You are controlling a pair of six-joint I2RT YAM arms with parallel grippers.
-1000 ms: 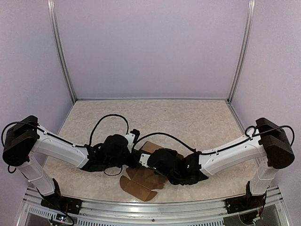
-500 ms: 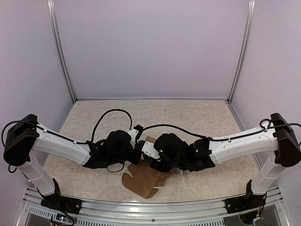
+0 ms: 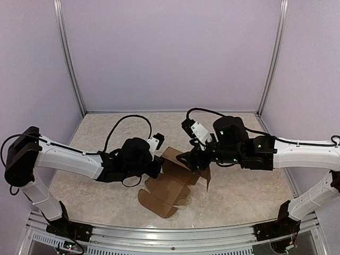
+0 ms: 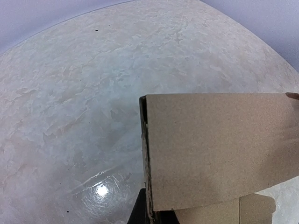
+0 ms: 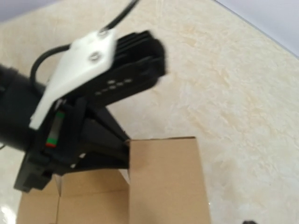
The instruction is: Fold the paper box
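Note:
The paper box (image 3: 169, 190) is a brown die-cut sheet lying partly folded near the table's front middle, with rounded tabs toward the front. My left gripper (image 3: 158, 163) is shut on the edge of a raised panel (image 4: 219, 149); only a dark fingertip (image 4: 139, 211) shows beside that edge. My right gripper (image 3: 192, 159) hovers open just right of the raised panel, holding nothing. In the right wrist view the left gripper (image 5: 122, 150) pinches the upright panel (image 5: 163, 186) from the left. The right gripper's own fingers are almost wholly out of that view.
The beige marbled table (image 3: 226, 169) is bounded by lilac walls with metal posts (image 3: 268, 64) at the back corners. An aluminium rail (image 3: 175, 234) runs along the front edge. Black cables (image 3: 122, 135) loop above both wrists.
My right arm has lifted off the box, its gripper opening. The left gripper has shut on the panel edge, and the panel now stands raised.

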